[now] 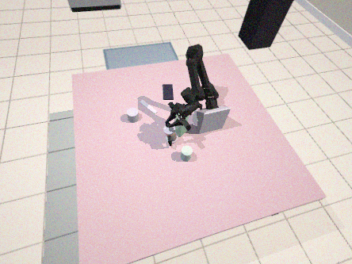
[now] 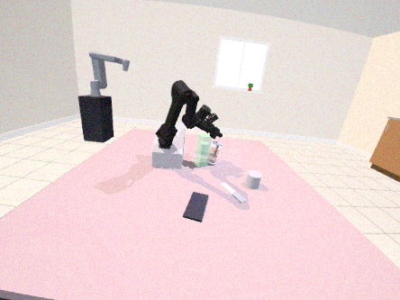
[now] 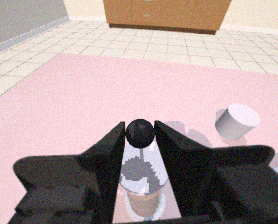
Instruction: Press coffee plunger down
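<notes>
The gripper (image 3: 139,131) is clamped on the black plunger knob (image 3: 139,133), one finger on each side of the ball, at the centre of the wrist view. Directly below it, in the lower middle of that view, stands the coffee press (image 3: 143,187), a clear cylinder with a grey lid; the rod is hardly visible, so the plunger looks close to the bottom of its travel, though how much stroke is left cannot be told. In the exterior view the press (image 2: 214,153) sits mid-frame on the pink table top (image 2: 135,250), just right of a pale green block (image 2: 202,149) and near the arm's grey base block (image 2: 168,156).

To finish the push well, the force should run straight down the rod: any sideways lean at the knob would probably rock or slide the light glass body. Slow the descent near the end and stop once the knob seats on the lid. Then open the fingers evenly with the wrist held steady, so neither pad drags the knob, and only afterwards lift straight up.

A grey cup (image 3: 237,121) lies at the right of the wrist view, well apart and out of the way
</notes>
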`<state>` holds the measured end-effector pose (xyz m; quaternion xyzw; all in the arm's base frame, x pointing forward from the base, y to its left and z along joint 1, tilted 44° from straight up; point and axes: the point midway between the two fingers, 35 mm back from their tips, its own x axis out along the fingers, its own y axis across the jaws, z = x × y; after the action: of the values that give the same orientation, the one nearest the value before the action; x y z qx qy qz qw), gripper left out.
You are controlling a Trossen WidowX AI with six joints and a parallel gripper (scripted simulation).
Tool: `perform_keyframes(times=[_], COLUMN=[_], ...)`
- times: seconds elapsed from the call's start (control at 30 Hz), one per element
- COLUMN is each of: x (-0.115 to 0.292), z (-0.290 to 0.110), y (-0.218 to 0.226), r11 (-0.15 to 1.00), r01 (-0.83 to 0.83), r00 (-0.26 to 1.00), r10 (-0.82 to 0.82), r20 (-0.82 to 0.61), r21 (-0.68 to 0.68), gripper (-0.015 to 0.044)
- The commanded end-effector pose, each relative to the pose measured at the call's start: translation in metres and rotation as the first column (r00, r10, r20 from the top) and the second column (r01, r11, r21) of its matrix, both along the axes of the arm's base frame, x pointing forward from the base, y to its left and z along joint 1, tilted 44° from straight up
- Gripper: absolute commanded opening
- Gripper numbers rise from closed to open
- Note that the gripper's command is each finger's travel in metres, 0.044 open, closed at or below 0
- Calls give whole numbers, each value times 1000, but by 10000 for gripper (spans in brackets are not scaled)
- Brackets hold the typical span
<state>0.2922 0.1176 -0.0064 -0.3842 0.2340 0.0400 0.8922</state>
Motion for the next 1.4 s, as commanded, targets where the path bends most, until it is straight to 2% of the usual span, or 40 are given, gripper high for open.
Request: perform_keyframes(times=[0.0,1.37], x=[-4,0], z=[-17,-18], y=[-19,-18], r11=[998,998], r01=[45,45], r00=[997,997], r10=[-47,-47], r20=[-54,-54], r21=[-37,-37], gripper=[115,115])
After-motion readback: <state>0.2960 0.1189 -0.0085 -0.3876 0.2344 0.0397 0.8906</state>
